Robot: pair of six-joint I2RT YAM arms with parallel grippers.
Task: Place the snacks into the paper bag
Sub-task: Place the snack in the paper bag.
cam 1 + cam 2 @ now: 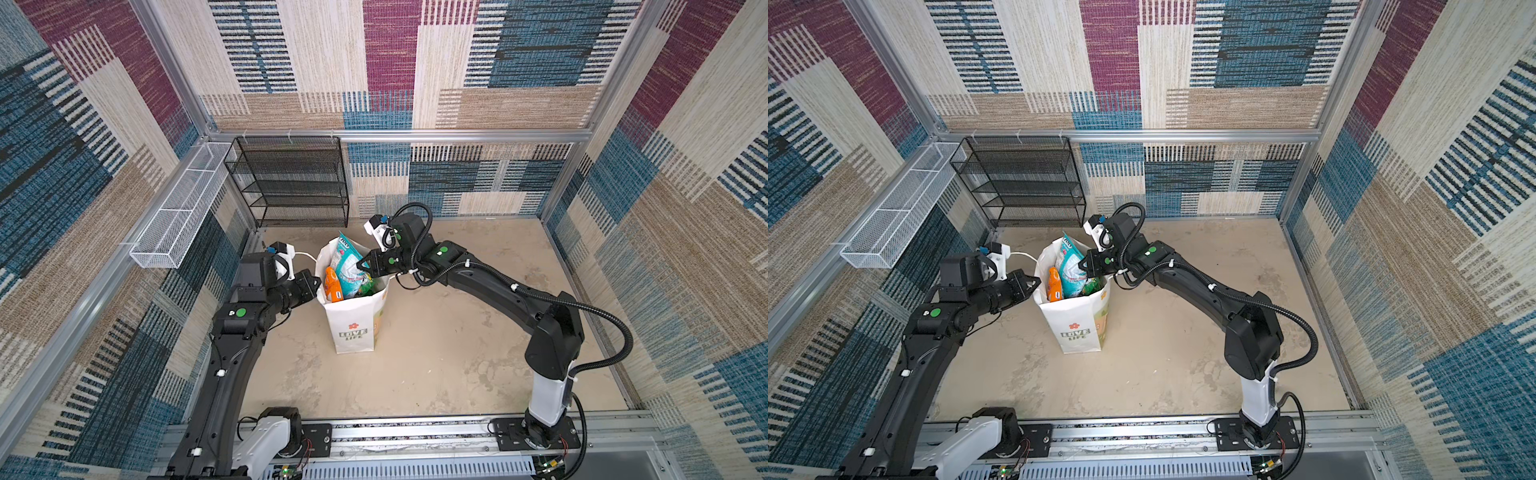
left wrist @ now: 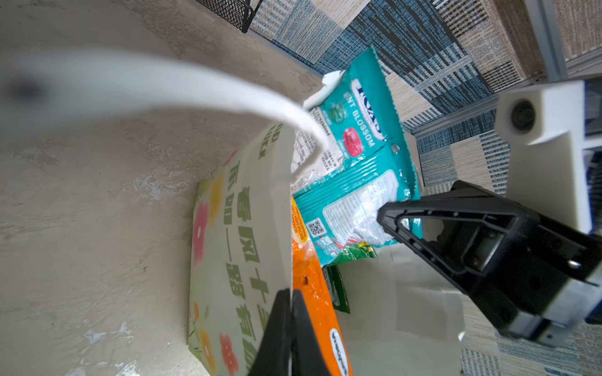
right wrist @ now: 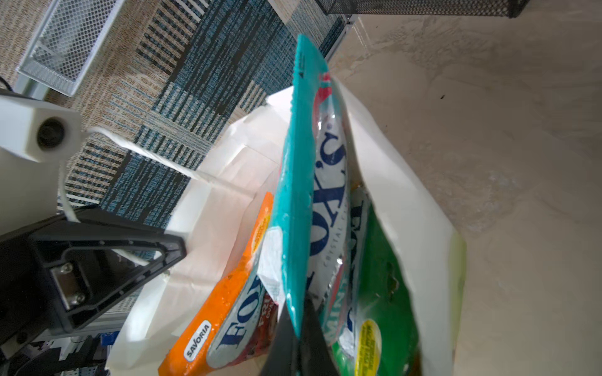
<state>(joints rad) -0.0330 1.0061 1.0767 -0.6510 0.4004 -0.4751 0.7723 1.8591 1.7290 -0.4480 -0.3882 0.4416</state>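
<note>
The white paper bag (image 1: 353, 316) (image 1: 1073, 316) stands upright mid-table, its mouth open. My left gripper (image 1: 318, 283) (image 2: 291, 294) is shut on the rim of the bag's left wall (image 2: 247, 228). My right gripper (image 1: 360, 264) (image 3: 298, 325) is shut on a teal snack packet (image 1: 348, 257) (image 3: 294, 195) standing half out of the mouth. An orange packet (image 1: 332, 286) (image 3: 228, 309) and a green one (image 3: 381, 276) sit inside the bag. A white cord handle (image 2: 163, 88) loops past the left wrist camera.
A black mesh shelf rack (image 1: 291, 183) stands against the back wall on the left. A white mesh basket (image 1: 178, 212) hangs on the left wall. Patterned enclosure walls ring the beige table, and the arms' mounting rail (image 1: 415, 432) runs along the front.
</note>
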